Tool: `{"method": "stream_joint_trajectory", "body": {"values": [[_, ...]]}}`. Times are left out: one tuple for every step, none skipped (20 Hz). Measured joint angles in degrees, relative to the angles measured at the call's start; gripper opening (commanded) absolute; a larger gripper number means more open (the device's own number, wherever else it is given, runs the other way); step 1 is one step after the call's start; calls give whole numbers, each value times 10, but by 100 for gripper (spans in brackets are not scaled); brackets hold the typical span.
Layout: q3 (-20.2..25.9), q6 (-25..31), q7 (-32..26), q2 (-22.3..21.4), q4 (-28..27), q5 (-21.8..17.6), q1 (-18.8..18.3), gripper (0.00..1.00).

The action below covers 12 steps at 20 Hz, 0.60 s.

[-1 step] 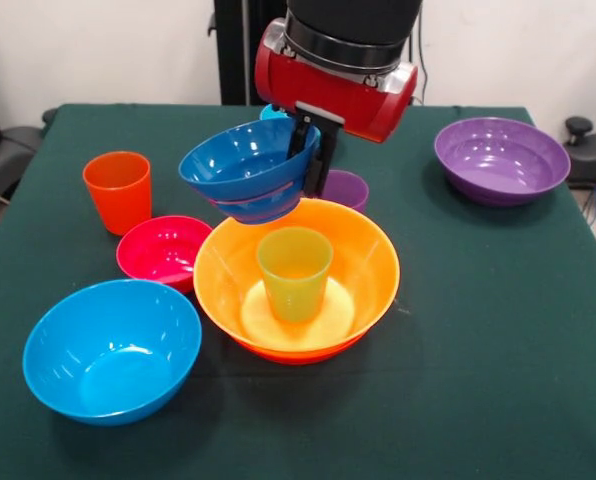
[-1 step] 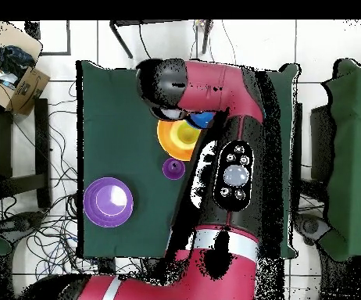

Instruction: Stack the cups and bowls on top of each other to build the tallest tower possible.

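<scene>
The gripper (image 1: 306, 150) is hanging below the red arm (image 1: 333, 85) with its black fingers (image 1: 300, 135) pinched on the rim of the dark blue bowl (image 1: 246, 165), one finger inside the wall and one outside. The bowl is tilting, its mouth facing up and away from the gripper, and a second blue rim appears to be showing just beneath it, though whether that is another bowl nested inside cannot be told.

Directly below and slightly in front of the gripper, the large yellow-orange bowl (image 1: 296, 275) is sitting on the green table (image 1: 478, 330) with the lime green cup (image 1: 294, 272) standing upright in its middle. The purple cup (image 1: 346, 188) is standing just behind the gripper, partly hidden. The magenta bowl (image 1: 164, 250) is touching the yellow-orange bowl's edge off to one side, the sky-blue bowl (image 1: 111, 350) is lying in front of it, the orange cup (image 1: 117, 190) is standing beyond it, and the large purple bowl (image 1: 501, 158) is sitting well apart on the other side.

The dark blue bowl is looking light, stiff and glossy, so it is probably slippery; a rim pinch is letting it swing and tilt. It would likely handle best gripped firmly at the rim and lowered slowly and level.

In the overhead view the arm is covering most of the table.
</scene>
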Motion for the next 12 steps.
{"method": "stream_joint_trajectory", "body": {"values": [[0,-1,0,0,0,0,0,0],[1,-1,0,0,0,-1,0,0],[2,-1,0,0,0,-1,-1,0],[2,-1,0,1,0,-1,-1,0],[3,-1,0,1,0,-1,-1,0],[4,-1,0,1,0,-1,-1,0],[6,-1,0,1,0,-1,-1,0],[7,-1,0,2,0,-1,-2,0],[10,-1,0,3,0,-1,-2,0],[12,-1,0,4,0,-2,-2,0],[13,-1,0,5,-1,-2,-2,0],[16,-1,0,10,-4,-2,-2,0]]}}
